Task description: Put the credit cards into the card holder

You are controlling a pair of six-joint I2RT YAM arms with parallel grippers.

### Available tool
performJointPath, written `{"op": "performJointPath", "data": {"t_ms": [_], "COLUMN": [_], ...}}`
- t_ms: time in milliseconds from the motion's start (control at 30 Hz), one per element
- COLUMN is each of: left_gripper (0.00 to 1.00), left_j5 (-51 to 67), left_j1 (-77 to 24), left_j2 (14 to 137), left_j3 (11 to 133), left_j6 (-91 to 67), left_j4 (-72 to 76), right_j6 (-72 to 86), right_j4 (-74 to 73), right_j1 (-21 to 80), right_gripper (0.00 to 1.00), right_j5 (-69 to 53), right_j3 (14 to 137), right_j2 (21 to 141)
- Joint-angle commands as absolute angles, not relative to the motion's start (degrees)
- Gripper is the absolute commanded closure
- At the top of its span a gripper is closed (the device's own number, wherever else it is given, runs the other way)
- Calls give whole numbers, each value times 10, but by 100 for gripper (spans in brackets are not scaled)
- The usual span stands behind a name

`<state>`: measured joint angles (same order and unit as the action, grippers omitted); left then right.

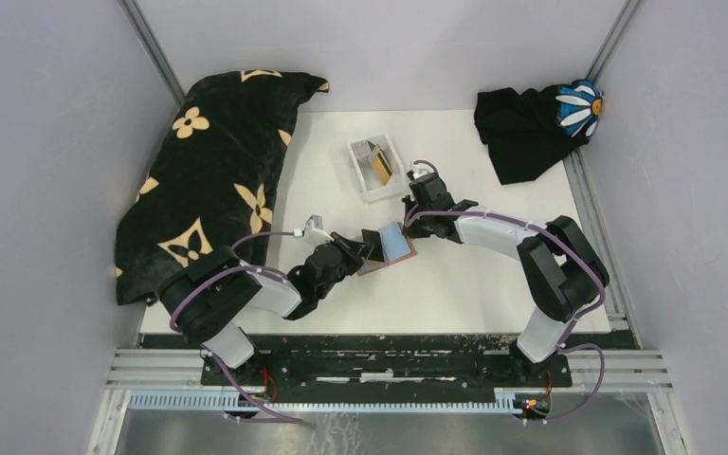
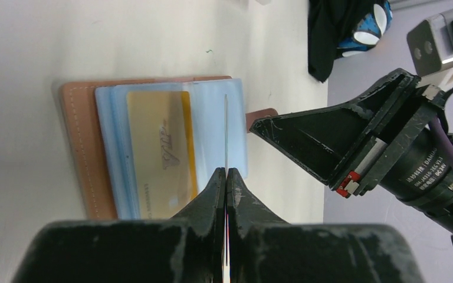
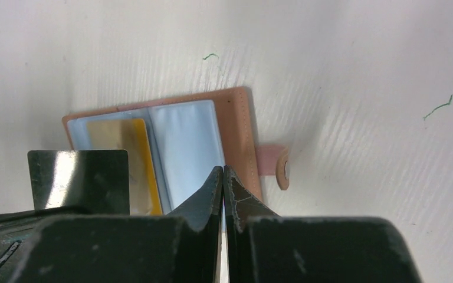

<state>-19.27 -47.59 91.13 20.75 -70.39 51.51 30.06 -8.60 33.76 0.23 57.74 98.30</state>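
Table [image 1: 474, 284]: open white surface right of the card holder [image 2: 76, 135], which lies unfolded and flat. Left gripper [image 2: 226, 177] clamped on dark card [image 3: 76, 177], edge-up over holder's sleeves. Right gripper [image 3: 222, 175] fingers together at holder's sleeve edge. Gold card [image 2: 159, 153] sleeved inside holder.

In the left wrist view we see the thin dark grey plastic card [image 2: 226, 130] only edge-on. Its face is hidden, and its 6 o'clock end vanishes between the clamped fingers of the left gripper [image 2: 226, 172]. In the right wrist view its lower part is hidden at 8 o'clock, and it covers a corner of the gold-yellow plastic card [image 3: 137, 159]. The right gripper [image 3: 222, 170], tips pressed together, hides the 6 o'clock edge of the tan leather folding card holder [image 3: 245, 135]; whether it pinches a sleeve we cannot tell. From above, cards can be seen in the white plastic tray [image 1: 357, 171], one of them gold-yellow.
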Motion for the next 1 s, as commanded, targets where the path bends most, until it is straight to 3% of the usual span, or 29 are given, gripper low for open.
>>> {"op": "performJointPath", "data": {"t_ms": [0,700,967], "left_gripper": [97,97,97], "left_j5": [-254,-308,-327], "left_j1": [-486,-508,-528], "left_j2": [940,1020,1046], "left_j3": [230,267,257], "left_j6": [-771,-818,-800], "left_j4": [506,513,591], "right_j6": [287,289,295], "right_j4": [-95,-109,-102], "right_j1": [341,344,351], "right_gripper": [95,95,95], "right_j5": [32,27,28], "right_j3": [613,624,615], "right_j2": [1004,1050,1060]}}
